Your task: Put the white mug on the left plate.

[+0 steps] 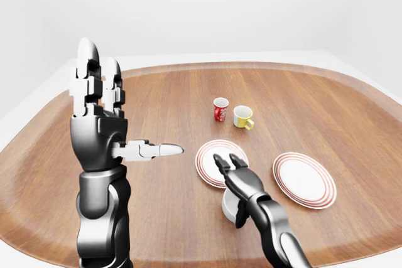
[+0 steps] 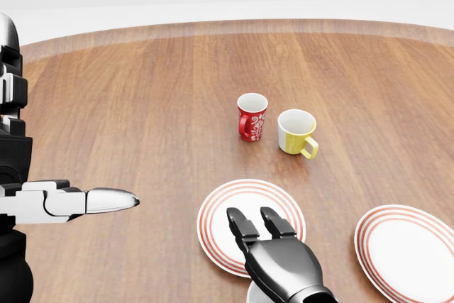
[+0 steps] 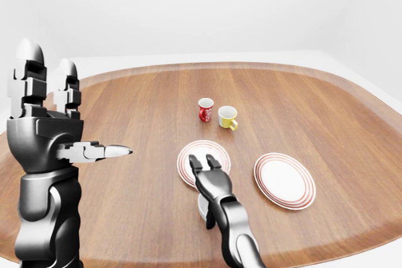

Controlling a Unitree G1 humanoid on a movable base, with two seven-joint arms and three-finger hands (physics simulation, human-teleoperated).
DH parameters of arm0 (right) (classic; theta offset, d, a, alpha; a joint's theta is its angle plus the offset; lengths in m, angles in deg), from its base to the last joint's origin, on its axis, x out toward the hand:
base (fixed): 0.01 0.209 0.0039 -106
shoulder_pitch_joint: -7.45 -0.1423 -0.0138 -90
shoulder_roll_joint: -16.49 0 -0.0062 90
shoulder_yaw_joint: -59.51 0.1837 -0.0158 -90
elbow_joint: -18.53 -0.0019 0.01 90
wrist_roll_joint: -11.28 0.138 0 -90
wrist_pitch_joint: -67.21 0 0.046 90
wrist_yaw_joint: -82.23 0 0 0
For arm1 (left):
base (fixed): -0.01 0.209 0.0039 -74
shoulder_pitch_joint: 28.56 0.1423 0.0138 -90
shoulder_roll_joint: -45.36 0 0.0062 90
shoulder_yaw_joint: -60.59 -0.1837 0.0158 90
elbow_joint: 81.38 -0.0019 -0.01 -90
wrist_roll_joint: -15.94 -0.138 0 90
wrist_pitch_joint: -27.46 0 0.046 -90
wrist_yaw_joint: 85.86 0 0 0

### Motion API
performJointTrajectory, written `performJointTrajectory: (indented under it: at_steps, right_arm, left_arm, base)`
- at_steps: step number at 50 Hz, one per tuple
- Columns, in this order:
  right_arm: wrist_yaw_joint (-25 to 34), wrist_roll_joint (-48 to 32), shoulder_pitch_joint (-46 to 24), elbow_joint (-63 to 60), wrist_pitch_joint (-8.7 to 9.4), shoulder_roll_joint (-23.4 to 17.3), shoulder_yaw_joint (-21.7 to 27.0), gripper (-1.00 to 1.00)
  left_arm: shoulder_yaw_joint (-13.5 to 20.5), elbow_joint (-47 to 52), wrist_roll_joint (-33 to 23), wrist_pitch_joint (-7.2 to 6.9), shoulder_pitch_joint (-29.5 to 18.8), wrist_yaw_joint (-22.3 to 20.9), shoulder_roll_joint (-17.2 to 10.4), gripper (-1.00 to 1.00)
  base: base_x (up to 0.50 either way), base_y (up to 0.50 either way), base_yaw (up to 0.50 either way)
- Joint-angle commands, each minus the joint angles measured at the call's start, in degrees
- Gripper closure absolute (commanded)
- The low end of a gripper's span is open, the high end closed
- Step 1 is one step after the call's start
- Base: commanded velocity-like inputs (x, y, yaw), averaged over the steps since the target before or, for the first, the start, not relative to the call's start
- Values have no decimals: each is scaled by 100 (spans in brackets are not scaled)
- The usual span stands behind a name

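Left-eye view shows the white mug (image 1: pixel 233 207) standing on the wooden bench (image 1: pixel 163 117) near the near edge, just nearer than the left plate (image 1: pixel 220 162) and partly covered by the right hand (image 1: pixel 237 179). That hand lies over the mug's top with its dark fingers (image 2: pixel 245 228) stretched straight out across the near rim of the left plate; whether anything curls round the mug underneath cannot be told. The right plate (image 1: pixel 304 179) lies to the right, apart from the left plate with bare wood between them. Farther off, the red mug (image 2: pixel 251 116) and the yellow mug (image 2: pixel 296 133) stand side by side, close but apart, well beyond the left plate's far rim. The left hand (image 1: pixel 100 111) is raised upright at the left, fingers spread open, holding nothing, its thumb pointing right above the wood. Broad bare bench stretches left of the plates and beyond the two mugs to the curved far rim.
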Motion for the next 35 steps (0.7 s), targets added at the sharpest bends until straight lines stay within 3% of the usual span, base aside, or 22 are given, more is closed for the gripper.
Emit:
performJointTrajectory:
  at_steps: [1, 22, 23, 24, 35]
  right_arm:
    - [-162, -87, -60, 286, 0, 39, -57, -100]
    - [-625, -128, 137, 962, 0, -65, -344, -100]
    - [-647, -110, 133, 977, 0, -61, -329, -29]
    - [-647, -84, 144, 978, 0, -69, -306, 100]
    - [-437, -36, 226, 816, 0, -100, -316, 100]
  left_arm:
    - [-26, -13, -18, 0, 29, -2, 13, -100]
    - [-2, 6, 5, 0, 1, 8, 2, -100]
    - [-3, 8, 5, 0, -1, 8, 2, -100]
    - [7, -8, 7, 0, -3, 6, 0, -100]
    - [38, -29, 30, 0, -33, 7, -14, -100]
  base:
    - [0, 0, 0]
    - [0, 0, 0]
    - [0, 0, 0]
    - [0, 0, 0]
    - [0, 0, 0]
